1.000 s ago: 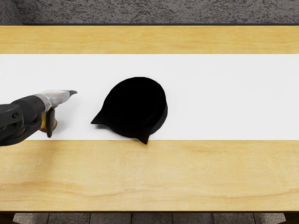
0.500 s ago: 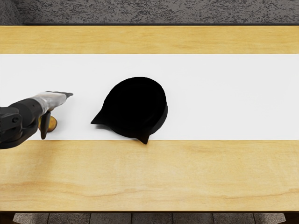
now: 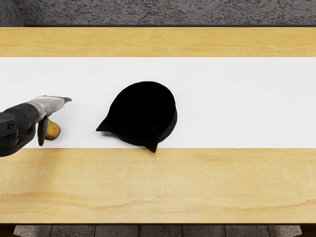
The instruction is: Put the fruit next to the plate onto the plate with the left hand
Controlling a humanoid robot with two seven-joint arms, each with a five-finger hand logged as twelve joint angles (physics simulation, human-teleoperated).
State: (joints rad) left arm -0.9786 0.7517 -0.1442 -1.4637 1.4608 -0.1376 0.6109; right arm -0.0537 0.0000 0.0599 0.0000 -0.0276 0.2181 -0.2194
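Your left hand [image 3: 49, 105] hovers w/ fingers spread, gripping nothing, just over the fruit [image 3: 53, 129], which sits well left of the plate [image 3: 143, 113]; fruit's prob. light, firm, smooth & apt to roll, so pinch it across its middle.

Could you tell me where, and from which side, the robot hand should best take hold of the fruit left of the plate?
I'd grip the fruit across its rounded body, coming from above and the left, where the left robot hand hovers open. It lies low on the white runner, apart from the plate, with no stem or handle showing; its left part is hidden behind the hand.
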